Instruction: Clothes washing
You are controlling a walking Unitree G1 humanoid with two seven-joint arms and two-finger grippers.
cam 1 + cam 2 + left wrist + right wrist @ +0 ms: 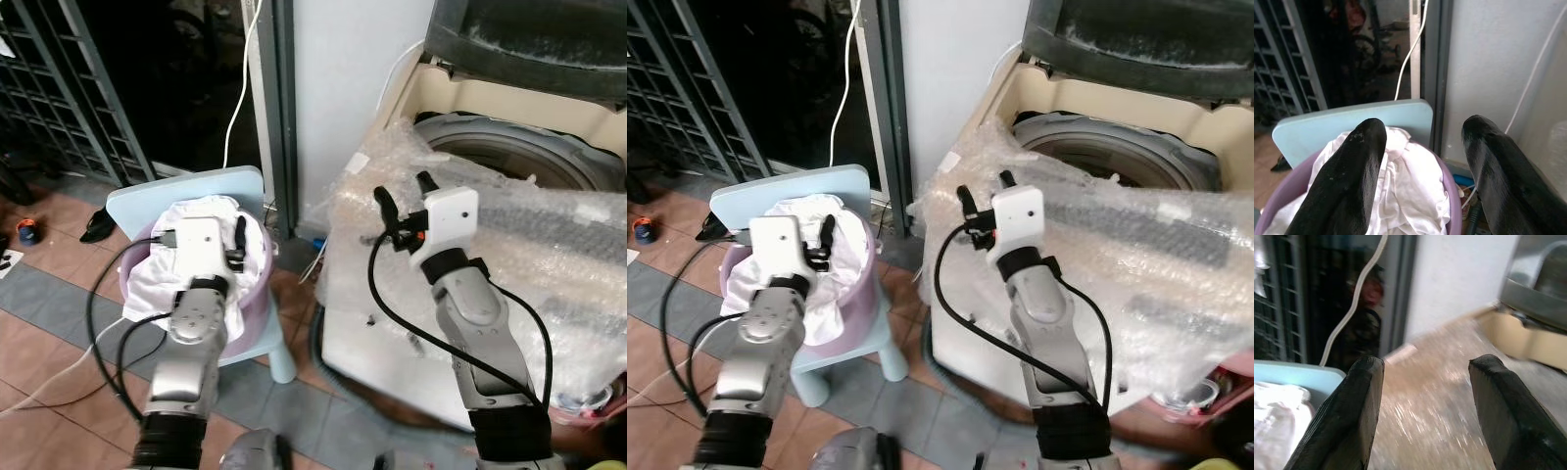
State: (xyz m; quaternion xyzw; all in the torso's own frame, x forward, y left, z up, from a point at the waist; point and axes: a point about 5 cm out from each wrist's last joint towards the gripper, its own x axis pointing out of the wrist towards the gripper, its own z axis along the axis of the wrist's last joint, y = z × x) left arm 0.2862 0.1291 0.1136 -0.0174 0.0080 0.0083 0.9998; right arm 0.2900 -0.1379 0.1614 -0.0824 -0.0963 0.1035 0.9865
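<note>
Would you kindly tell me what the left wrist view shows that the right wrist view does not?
Left wrist alone: the purple basin rim around the white clothes, under the open left gripper. Right wrist alone: bubble wrap and the washer's corner, past the open right gripper. Both: the blue chair back, white cable and dark doorway.
</note>
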